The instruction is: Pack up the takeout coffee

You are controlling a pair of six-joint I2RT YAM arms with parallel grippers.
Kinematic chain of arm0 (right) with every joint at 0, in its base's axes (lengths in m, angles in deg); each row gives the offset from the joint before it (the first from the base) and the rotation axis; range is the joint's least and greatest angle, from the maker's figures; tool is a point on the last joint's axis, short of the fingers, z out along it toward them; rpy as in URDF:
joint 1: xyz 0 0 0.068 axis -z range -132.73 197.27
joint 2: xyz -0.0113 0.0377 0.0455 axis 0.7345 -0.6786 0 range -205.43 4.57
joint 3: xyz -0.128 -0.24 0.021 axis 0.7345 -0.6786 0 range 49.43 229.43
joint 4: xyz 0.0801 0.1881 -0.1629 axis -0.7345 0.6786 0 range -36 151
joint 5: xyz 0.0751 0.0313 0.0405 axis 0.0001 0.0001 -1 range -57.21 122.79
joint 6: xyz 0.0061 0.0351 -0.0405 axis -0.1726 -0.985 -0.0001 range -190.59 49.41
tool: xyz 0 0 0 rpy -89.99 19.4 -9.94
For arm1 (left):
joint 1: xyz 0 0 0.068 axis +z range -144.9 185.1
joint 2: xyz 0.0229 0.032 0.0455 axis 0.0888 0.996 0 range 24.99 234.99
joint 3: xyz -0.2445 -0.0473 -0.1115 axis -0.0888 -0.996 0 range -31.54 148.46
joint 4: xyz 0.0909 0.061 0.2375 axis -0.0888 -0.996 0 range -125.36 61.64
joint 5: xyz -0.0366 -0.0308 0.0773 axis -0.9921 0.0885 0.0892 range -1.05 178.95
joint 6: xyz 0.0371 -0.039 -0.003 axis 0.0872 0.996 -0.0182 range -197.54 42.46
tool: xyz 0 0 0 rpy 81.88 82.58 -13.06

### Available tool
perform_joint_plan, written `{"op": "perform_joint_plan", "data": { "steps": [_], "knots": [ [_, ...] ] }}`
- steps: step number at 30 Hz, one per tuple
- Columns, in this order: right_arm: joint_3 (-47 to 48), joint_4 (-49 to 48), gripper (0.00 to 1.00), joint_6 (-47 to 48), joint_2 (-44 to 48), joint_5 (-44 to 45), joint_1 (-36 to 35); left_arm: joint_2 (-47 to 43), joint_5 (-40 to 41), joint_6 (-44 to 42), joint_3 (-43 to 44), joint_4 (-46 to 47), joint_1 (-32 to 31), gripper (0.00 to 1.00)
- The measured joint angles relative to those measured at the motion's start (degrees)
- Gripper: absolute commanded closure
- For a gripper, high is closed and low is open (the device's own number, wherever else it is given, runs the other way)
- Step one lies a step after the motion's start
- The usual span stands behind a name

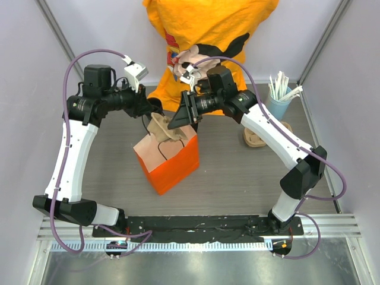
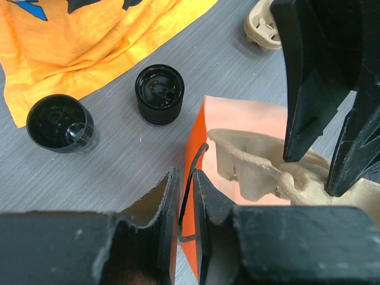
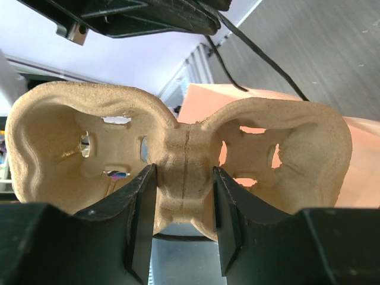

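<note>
In the left wrist view, the takeout coffee (image 2: 60, 123), a small black cup with an open top, stands on the grey table left of the orange paper bag (image 2: 249, 119); the arms hide it in the top view. My left gripper (image 2: 185, 175) is above the bag's rim, with the black cord handle between its fingers. At the centre of the table, the bag (image 1: 172, 163) stands open. My right gripper (image 3: 184, 169) is shut on the middle ridge of a brown pulp cup carrier (image 3: 285, 136), which it holds over the bag's mouth.
A short ribbed black round stack (image 2: 160, 94) sits beside the coffee. An orange cloth (image 1: 208, 35) lies at the back. At the right stand a blue cup of stirrers (image 1: 279, 98) and more pulp carriers (image 1: 255, 138). Grey walls close in both sides.
</note>
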Motion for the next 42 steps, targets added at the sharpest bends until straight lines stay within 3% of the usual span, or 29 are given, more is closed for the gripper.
{"op": "perform_joint_plan", "data": {
  "steps": [25,33,42],
  "knots": [
    [-7.5,-11.0,0.82,-12.2,0.0,-6.7,4.2,0.0,-0.5,1.8,-0.3,0.3,0.0,0.86],
    [-7.2,-9.0,0.82,-10.8,-0.2,-3.5,4.2,0.0,0.6,3.2,-0.4,0.4,0.0,0.89],
    [-3.6,-0.2,0.82,-3.1,-0.6,5.1,3.2,0.0,1.2,4.0,-0.4,0.5,0.0,0.89]
  ]
}}
